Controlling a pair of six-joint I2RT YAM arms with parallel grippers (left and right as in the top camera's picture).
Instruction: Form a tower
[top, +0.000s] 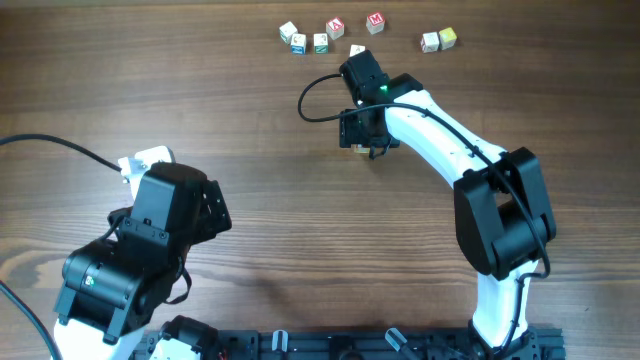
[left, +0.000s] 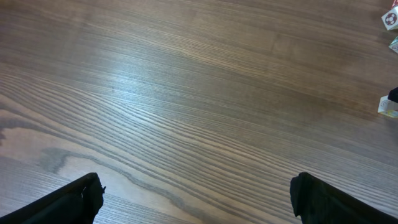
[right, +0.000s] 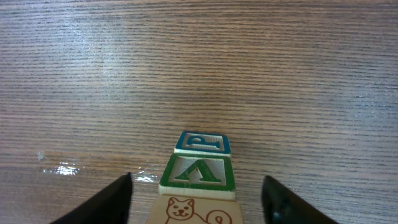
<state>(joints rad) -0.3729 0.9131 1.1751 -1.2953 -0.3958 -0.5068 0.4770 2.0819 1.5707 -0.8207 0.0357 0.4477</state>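
The tower (right: 198, 174) stands on the counter (top: 250, 120) between the spread jaws of the right pincer (right: 196, 180), untouched. The left pincer (left: 196, 193) is apart, empty. Likely light, rigid, topple-prone; grip flat sides at 3 and 9 o'clock.

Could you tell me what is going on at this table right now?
The right gripper is over a small tower of letter blocks. Three blocks show in the right wrist view. The jaws stand open on either side and do not touch the blocks. The left gripper hangs open over bare table, holding nothing. More loose blocks lie at the far edge.
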